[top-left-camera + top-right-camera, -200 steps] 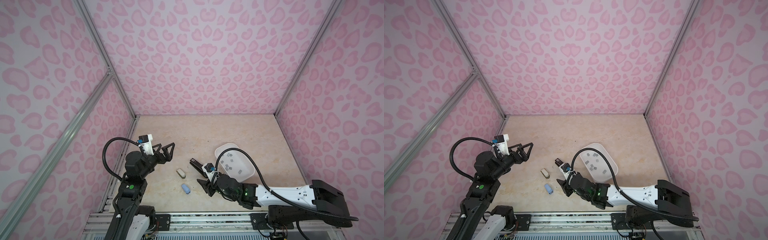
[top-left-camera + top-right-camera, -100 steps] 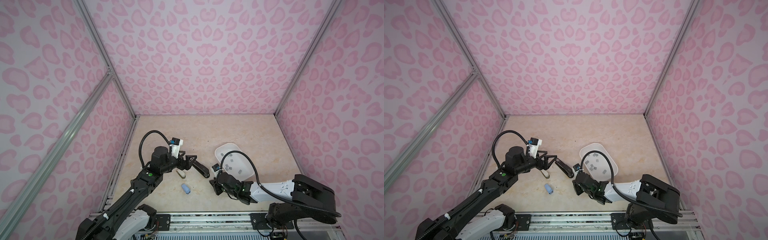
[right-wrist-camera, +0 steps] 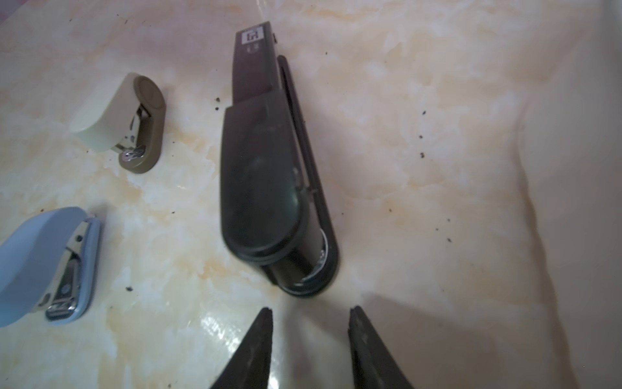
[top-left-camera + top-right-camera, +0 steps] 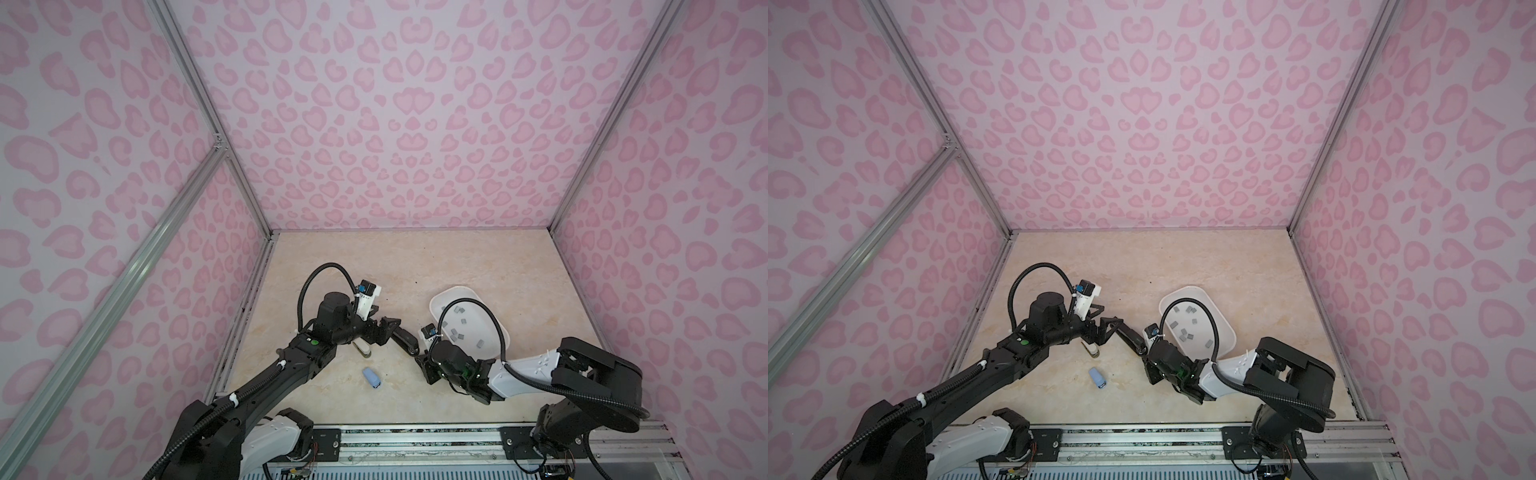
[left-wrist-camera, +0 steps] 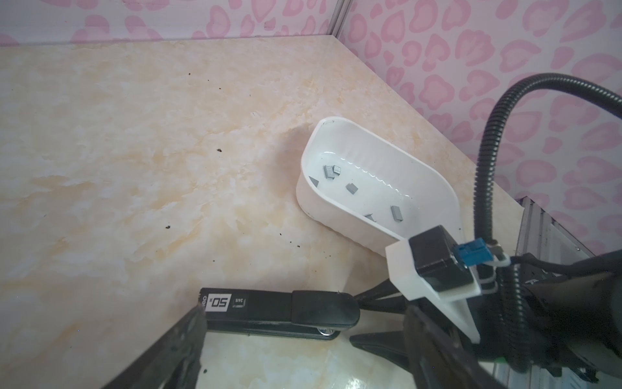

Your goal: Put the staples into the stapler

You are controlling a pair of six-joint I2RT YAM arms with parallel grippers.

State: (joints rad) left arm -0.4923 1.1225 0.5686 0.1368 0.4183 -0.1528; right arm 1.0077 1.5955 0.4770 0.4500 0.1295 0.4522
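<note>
Across the mouth of the wide-apart left jaws lies the black stapler [image 5: 279, 311], unclamped; the right jaws, apart and empty, sit at its front end. Either pair closing could skid it away or collide with the other. Farther out, the staples [image 5: 397, 213] lie in the white tub [image 5: 336, 217].

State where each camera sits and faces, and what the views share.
Top views: high at the front, looking down on the marbled beige tabletop; left gripper and right gripper both show.
Left wrist: behind the left gripper, facing the long black stapler and the white oval plastic tray of small grey staples; own fingers show.
Right wrist: low, facing that stapler's rounded end, a beige mini stapler, a blue mini stapler; own parted fingertips show.
Shared: every view shows the black stapler.
</note>
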